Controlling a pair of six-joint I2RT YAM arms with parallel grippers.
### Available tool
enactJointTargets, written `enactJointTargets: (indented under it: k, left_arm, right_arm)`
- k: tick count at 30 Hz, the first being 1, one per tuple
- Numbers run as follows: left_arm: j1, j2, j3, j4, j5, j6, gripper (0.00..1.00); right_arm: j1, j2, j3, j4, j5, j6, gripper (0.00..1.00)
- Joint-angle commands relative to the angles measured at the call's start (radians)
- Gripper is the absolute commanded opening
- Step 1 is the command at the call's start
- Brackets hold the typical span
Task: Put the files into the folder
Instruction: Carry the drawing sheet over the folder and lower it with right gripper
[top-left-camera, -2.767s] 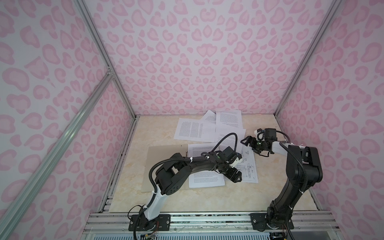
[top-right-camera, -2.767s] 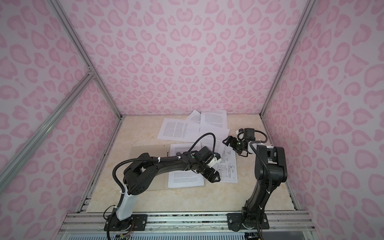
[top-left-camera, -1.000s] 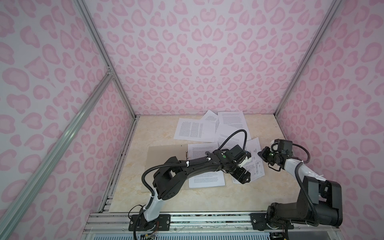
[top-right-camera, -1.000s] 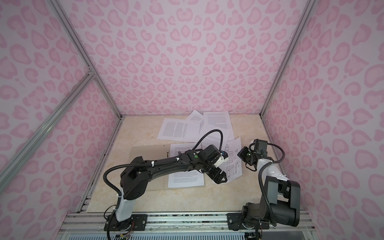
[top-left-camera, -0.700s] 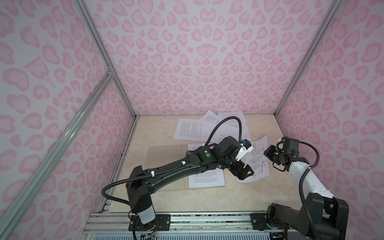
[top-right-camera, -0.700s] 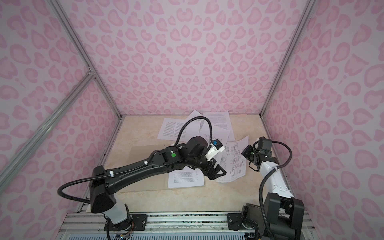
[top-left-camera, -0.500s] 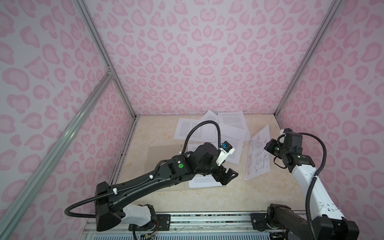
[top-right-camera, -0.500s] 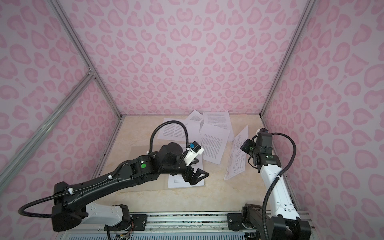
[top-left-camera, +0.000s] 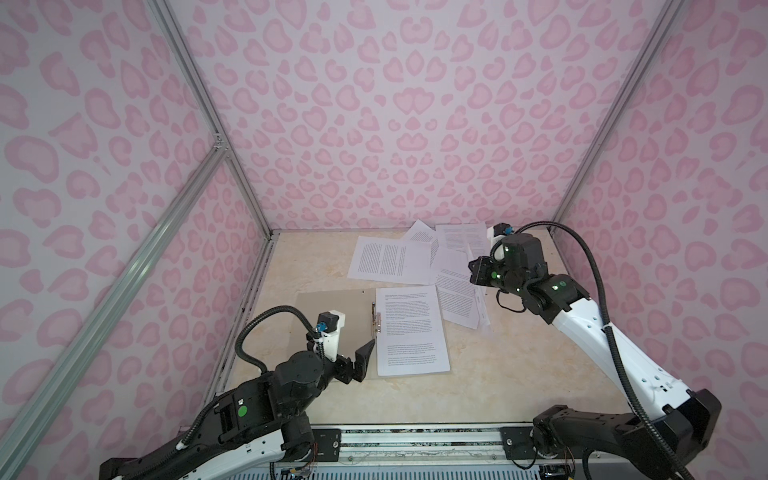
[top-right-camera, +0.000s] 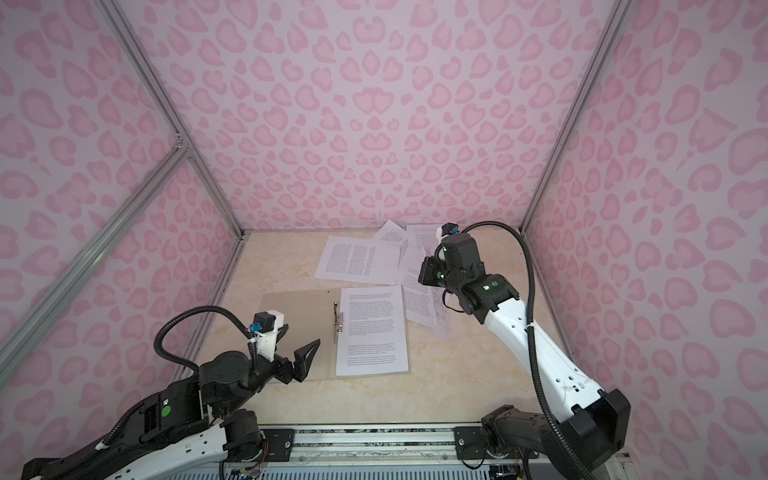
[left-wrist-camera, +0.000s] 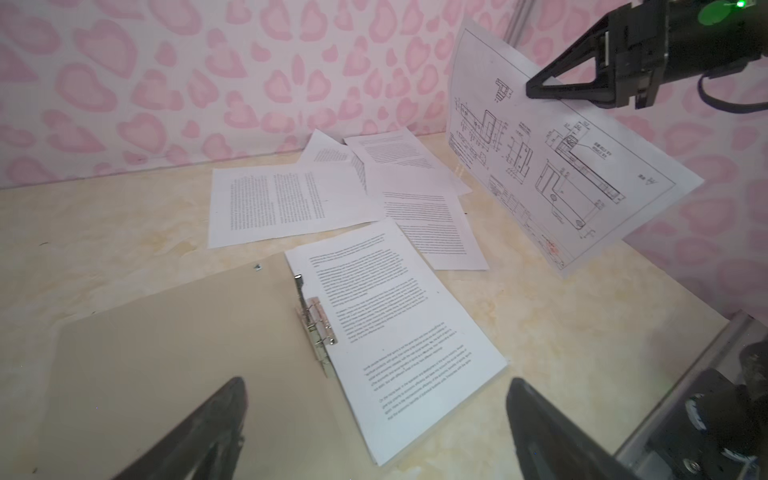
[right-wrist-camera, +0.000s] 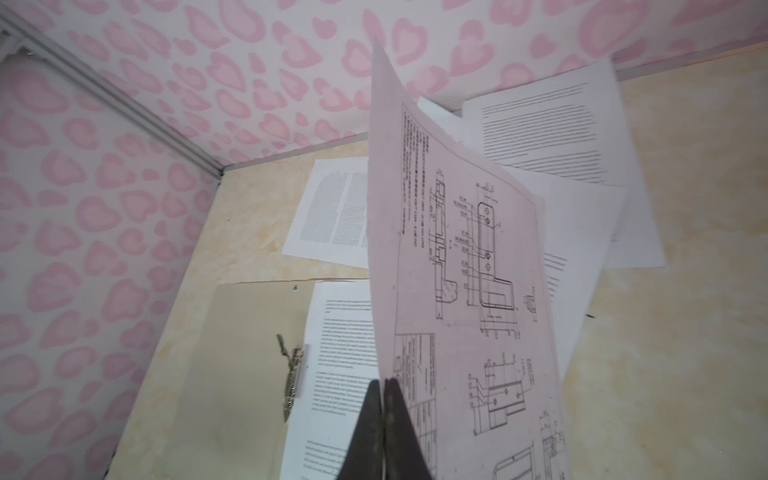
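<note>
The beige folder (top-left-camera: 332, 316) lies open on the table, its metal clip (top-left-camera: 376, 320) at the spine. One text sheet (top-left-camera: 411, 332) rests on its right half. My right gripper (right-wrist-camera: 383, 384) is shut on the drawing sheet (right-wrist-camera: 469, 270) and holds it upright in the air, right of the folder; from above the drawing sheet (top-right-camera: 438, 307) shows edge-on. My left gripper (left-wrist-camera: 376, 386) stands open and empty above the folder's (left-wrist-camera: 187, 353) near edge. Several more files (top-left-camera: 390, 262) lie loose behind the folder.
Pink patterned walls close in the table on three sides. A metal rail (top-left-camera: 415, 436) runs along the front edge, where both arm bases stand. Bare marbled tabletop (top-left-camera: 519, 365) lies right of the folder.
My right gripper has lifted the drawing sheet off the table and swung it upright. My left gripper has opened wider and pulled back to the folder's front-left.
</note>
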Motion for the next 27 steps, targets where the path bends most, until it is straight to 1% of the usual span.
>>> enactJointTargets:
  k: [1, 3, 4, 7, 9, 11, 15, 18, 20, 22, 24, 27]
  left_arm:
    - [0.001, -0.062, -0.012, -0.154, -0.13, -0.065, 0.98]
    - [0.001, -0.094, -0.017, -0.185, -0.129, -0.087, 0.98]
    - [0.0, -0.108, -0.019, -0.18, -0.125, -0.096, 0.98]
    - [0.001, -0.131, -0.05, -0.135, -0.106, -0.053, 0.98]
    - [0.0, -0.122, -0.057, -0.122, -0.102, -0.045, 0.98]
    - [0.001, -0.107, -0.059, -0.116, -0.073, -0.039, 0.98]
    - [0.0, -0.063, -0.068, -0.091, 0.027, -0.018, 0.98]
    - [0.0, -0.004, -0.067, -0.076, 0.109, 0.002, 0.98]
    - [0.0, 0.046, -0.055, -0.083, 0.144, 0.01, 0.98]
    - [0.001, 0.093, -0.039, -0.1, 0.14, -0.008, 0.98]
    - [0.001, 0.126, -0.028, -0.106, 0.142, -0.015, 0.98]
    - [0.003, 0.143, -0.024, -0.106, 0.153, -0.013, 0.98]
  right_arm:
    - [0.002, 0.015, 0.003, 0.136, -0.108, 0.076, 0.0]
    - [-0.016, 0.006, -0.028, 0.18, -0.13, 0.096, 0.0]
    - [-0.037, 0.0, -0.052, 0.205, -0.16, 0.113, 0.0]
    - [-0.081, 0.006, -0.107, 0.219, -0.191, 0.13, 0.0]
    - [-0.107, 0.024, -0.182, 0.293, -0.247, 0.154, 0.0]
    - [-0.105, 0.05, -0.252, 0.361, -0.265, 0.154, 0.0]
    - [-0.063, 0.125, -0.35, 0.449, -0.209, 0.104, 0.0]
    - [-0.032, 0.19, -0.438, 0.587, -0.162, 0.123, 0.0]
    - [-0.024, 0.229, -0.49, 0.68, -0.157, 0.159, 0.0]
    - [-0.018, 0.242, -0.526, 0.737, -0.143, 0.186, 0.0]
    - [0.0, 0.244, -0.542, 0.744, -0.103, 0.192, 0.0]
    - [0.013, 0.248, -0.542, 0.743, -0.085, 0.195, 0.0]
